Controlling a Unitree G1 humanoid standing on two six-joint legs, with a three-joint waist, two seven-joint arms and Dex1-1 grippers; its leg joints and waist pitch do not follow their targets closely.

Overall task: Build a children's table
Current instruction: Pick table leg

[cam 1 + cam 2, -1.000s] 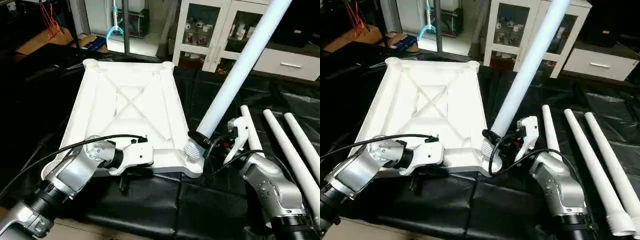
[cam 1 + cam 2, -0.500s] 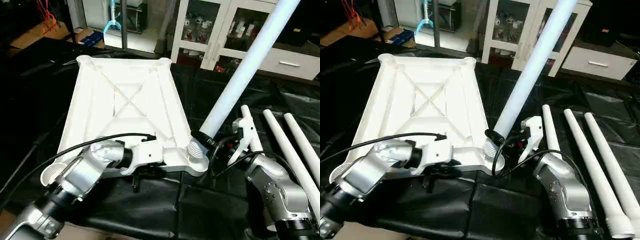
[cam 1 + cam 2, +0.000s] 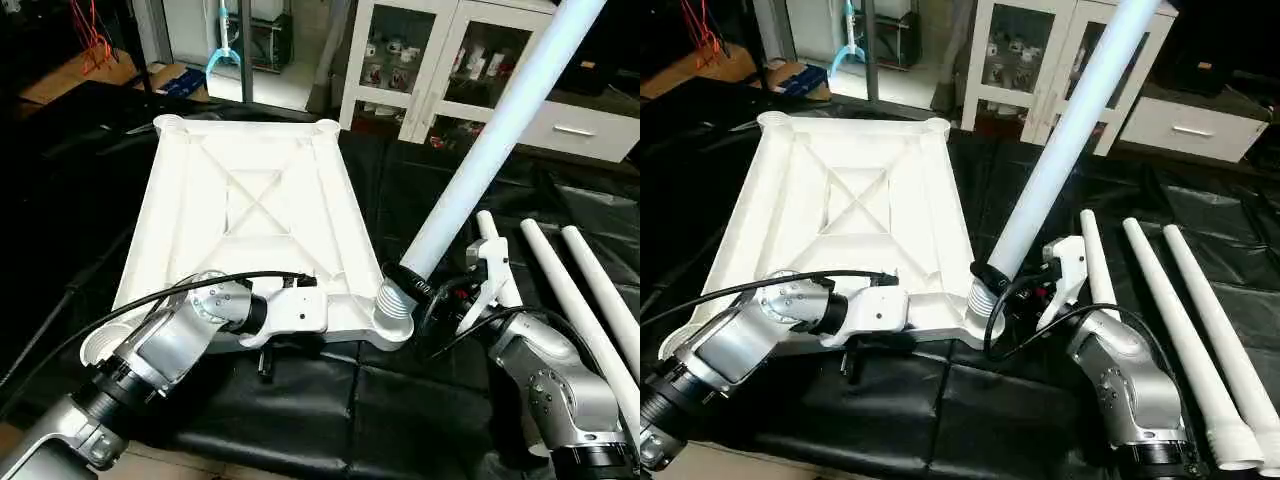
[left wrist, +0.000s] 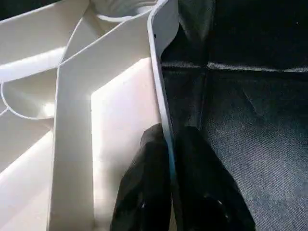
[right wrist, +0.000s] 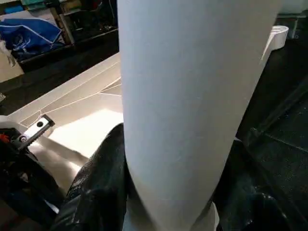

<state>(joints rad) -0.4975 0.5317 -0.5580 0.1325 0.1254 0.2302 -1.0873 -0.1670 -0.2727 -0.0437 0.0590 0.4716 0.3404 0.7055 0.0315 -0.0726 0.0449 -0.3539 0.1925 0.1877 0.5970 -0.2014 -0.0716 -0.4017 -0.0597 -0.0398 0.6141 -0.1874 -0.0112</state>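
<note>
The white tabletop (image 3: 250, 210) lies upside down on the black-covered surface, its X ribs facing up. My left gripper (image 4: 169, 192) is shut on its near rim, one black finger inside the rim and one outside. My right gripper (image 3: 412, 285) is shut on a long white leg (image 3: 490, 140), low on the tube. The leg leans up and away to the right. Its ribbed lower end (image 3: 390, 303) sits at the near right corner socket (image 3: 393, 328); how deep it sits I cannot tell.
Three loose white legs (image 3: 565, 290) lie side by side on the black cover, two to the right of my right arm and one partly behind it. A white glass-door cabinet (image 3: 440, 70) stands behind the table. A black cable (image 3: 150, 295) runs over my left forearm.
The view has shifted a little. My left forearm has swung nearer the rim's middle, and the near left corner socket now shows. The leg and right gripper hold as before.
</note>
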